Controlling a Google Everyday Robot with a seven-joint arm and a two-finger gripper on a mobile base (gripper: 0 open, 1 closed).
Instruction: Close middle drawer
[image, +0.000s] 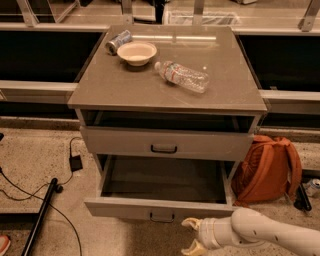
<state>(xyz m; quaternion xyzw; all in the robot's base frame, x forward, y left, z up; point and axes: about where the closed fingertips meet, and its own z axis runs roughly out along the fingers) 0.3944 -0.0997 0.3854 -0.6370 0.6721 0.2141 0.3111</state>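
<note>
white rounded arm, tan-fingered hand low right

Matt wooden middle drawer bears a metal handle; smooth plastic pincer hangs before it.

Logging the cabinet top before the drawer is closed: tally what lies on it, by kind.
Can: 1
Bowl: 1
Bottle: 1
Total: 3
The hand hovers open, low in front of the pulled-out middle drawer.
</note>
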